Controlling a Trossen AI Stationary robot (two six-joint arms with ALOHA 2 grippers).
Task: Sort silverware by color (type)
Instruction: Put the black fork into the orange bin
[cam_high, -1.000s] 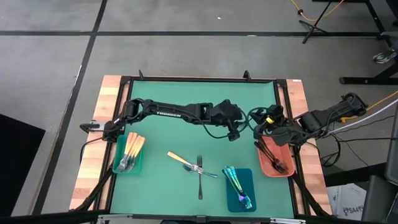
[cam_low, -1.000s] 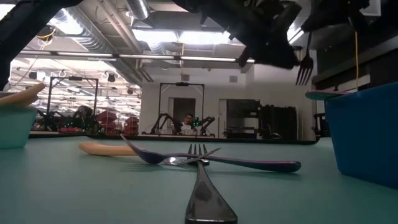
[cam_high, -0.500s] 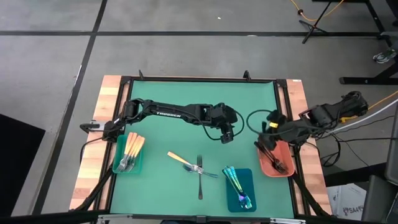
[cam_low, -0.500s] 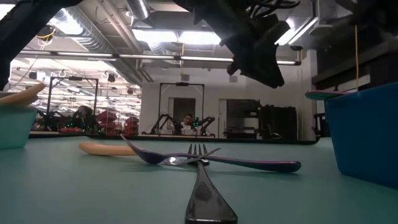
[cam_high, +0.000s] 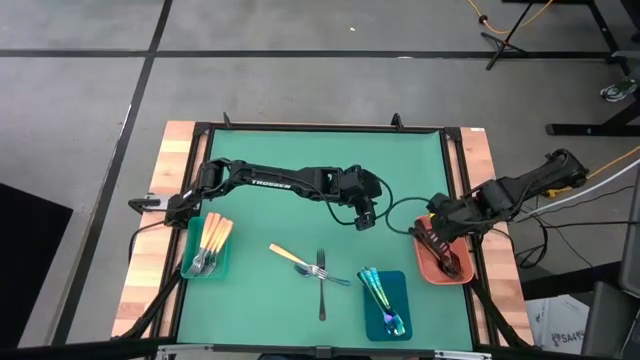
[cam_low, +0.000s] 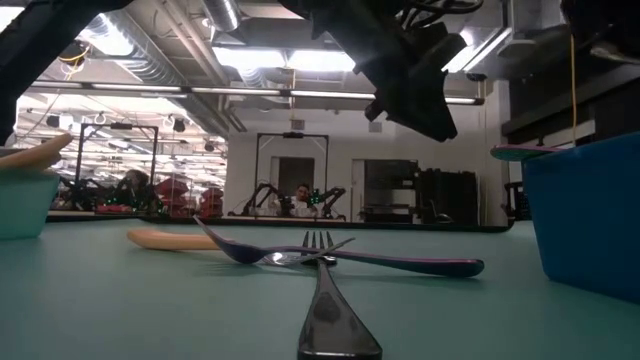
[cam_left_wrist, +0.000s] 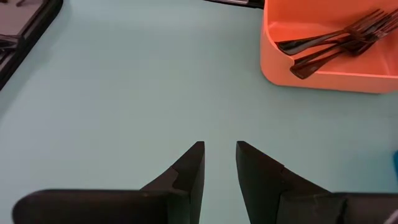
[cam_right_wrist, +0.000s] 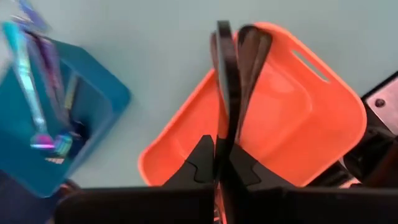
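Silverware status: right claw (cam_right_wrist: 227, 155) is pressed together on a slim dark black fork (cam_right_wrist: 225, 74), which stands upright between the fingers directly above the salmon-red rectangular tray (cam_high: 440, 262) at the right edge of the green worktop (cam_high: 300, 170). One second back the same fork hung higher and clear of the tray in the low view; the right arm has since come down over the tray, so the fork is about to join the other black forks (cam_left_wrist: 329, 43) already lying there. Not yet released.

Left claw (cam_left_wrist: 219, 165) is slightly spread, pinching nothing, hovering over bare worktop near the middle. It has drawn back from the right arm to this spot and held there for the last half second.

Farther out: three pieces remain unsorted on the worktop in a loose cross, namely a tan-handled utensil (cam_high: 283, 254), an iridescent blue-teal piece (cam_high: 335, 279) and a black fork (cam_high: 321, 285). Teal tray (cam_high: 205, 268) at left holds tan-handled pieces; blue tray (cam_high: 385, 325) near front holds iridescent ones.

Judgement: sort is mostly done; after this drop, three picks remain.
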